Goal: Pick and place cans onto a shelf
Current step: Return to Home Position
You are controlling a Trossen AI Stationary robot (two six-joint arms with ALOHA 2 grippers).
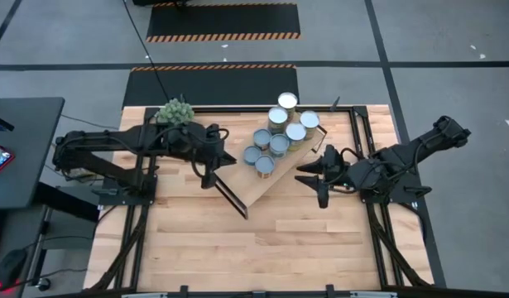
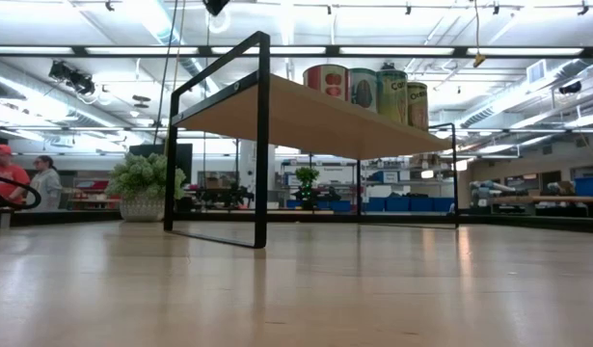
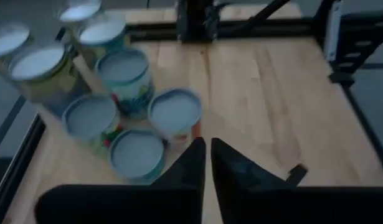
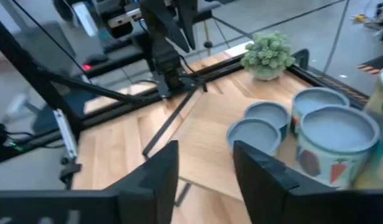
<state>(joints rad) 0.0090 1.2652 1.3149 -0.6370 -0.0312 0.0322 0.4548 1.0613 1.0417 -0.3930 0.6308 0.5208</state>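
Several cans [image 1: 279,145] with pale round tops stand upright in a cluster on the far half of the shelf [image 1: 256,192], a light-wood board on black end frames set slantwise on the table. The low view shows cans [image 2: 373,92] on the raised board [image 2: 306,116]. My left gripper [image 1: 231,157] hangs shut over the shelf's left side, short of the nearest cans [image 3: 172,112], holding nothing [image 3: 207,158]. My right gripper [image 1: 310,178] hovers open at the shelf's right side, with nothing between its fingers [image 4: 203,165] and the cans [image 4: 337,140] just beside it.
A bushy green plant [image 1: 176,110] in a pot stands at the table's far left corner, close behind my left arm. The near half of the wooden tabletop [image 1: 262,248] is bare wood. Black rails [image 1: 378,223] run along the table's sides.
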